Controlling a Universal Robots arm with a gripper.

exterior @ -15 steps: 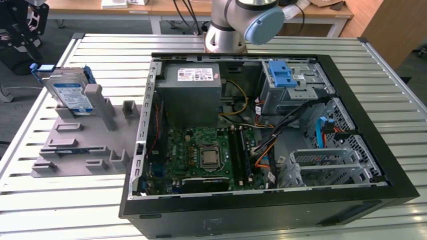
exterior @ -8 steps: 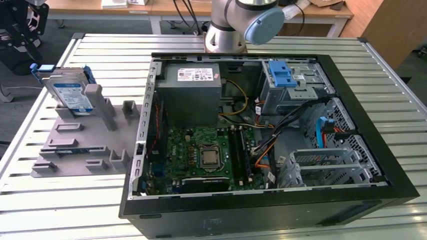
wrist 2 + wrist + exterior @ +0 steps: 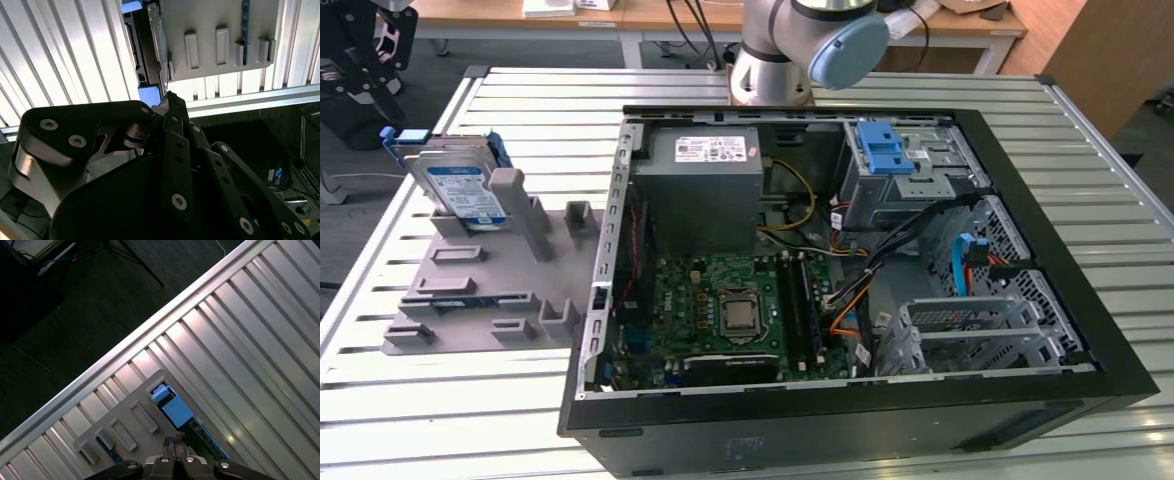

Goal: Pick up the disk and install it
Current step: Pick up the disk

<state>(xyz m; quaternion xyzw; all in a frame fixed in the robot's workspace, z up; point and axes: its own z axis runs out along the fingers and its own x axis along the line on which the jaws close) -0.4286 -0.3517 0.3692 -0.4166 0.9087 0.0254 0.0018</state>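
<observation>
Because the gripper [image 3: 374,55] sits at the far corner of the exterior view, most of it is cut off and looks like a dark shape. Its tips are hard to pick out there. In the second wrist view the gripper's [image 3: 170,100] own black links cover much of the picture and hide what is below them. In the first wrist view the gripper [image 3: 173,442] is cut off at the edge, but its two fingers look pressed together with nothing between them.

The disk [image 3: 458,185] stands on its edge in a slot of the gray holder [image 3: 480,290], leaning a little. The holder hides its lower part. Its blue frame [image 3: 172,410] shows in the first wrist view, just beside the finger tips, but I cannot tell if they touch.

In the exterior view the gripper is at about 11 o'clock from the disk, near it. The disk is at about 9 o'clock from the open computer case [image 3: 1067,260] — outside it, on the slatted metal table [image 3: 454,420]. The arm's base [image 3: 774,60] stands at 12 o'clock from the case.
</observation>
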